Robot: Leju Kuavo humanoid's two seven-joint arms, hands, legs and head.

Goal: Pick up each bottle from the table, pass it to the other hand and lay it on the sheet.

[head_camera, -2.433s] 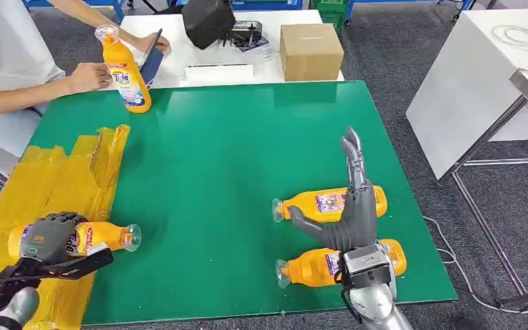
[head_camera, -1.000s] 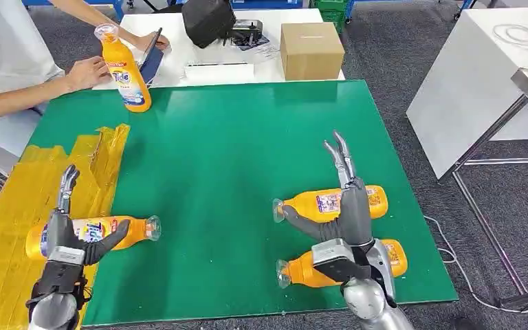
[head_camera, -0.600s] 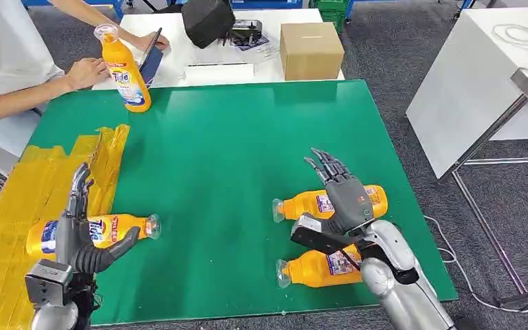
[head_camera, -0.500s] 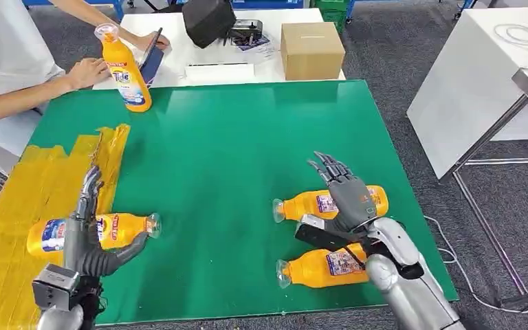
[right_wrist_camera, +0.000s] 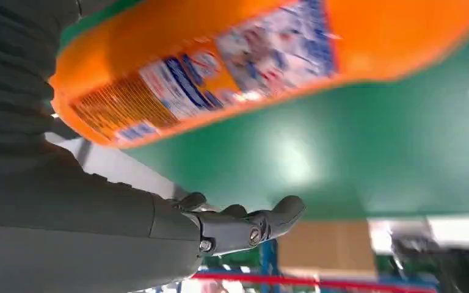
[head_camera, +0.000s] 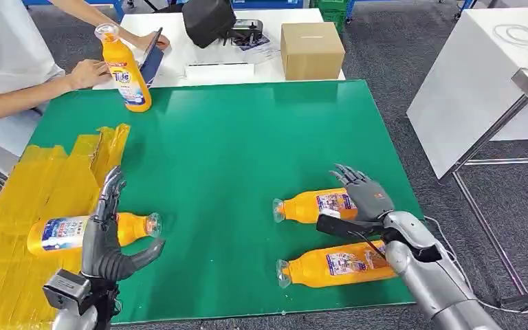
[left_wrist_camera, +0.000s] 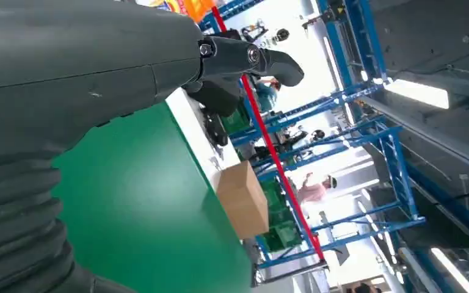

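Bottle (head_camera: pixel 86 232) flat on sheet (head_camera: pixel 34 185), cap to robot's right | L hand (head_camera: pixel 106 237) fingers released | R hand (head_camera: pixel 361 199) fingers spread, empty

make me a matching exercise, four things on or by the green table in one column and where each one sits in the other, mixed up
Things:
1. upright bottle
2. bottle on the yellow sheet
3. cardboard box
4. right hand

Places:
A. on the white table behind the green one
B. over the two lying bottles on the robot's right
C. far left corner, by a person's hand
D. near left, lying on its side

Pairs: 1-C, 2-D, 3-A, 4-B
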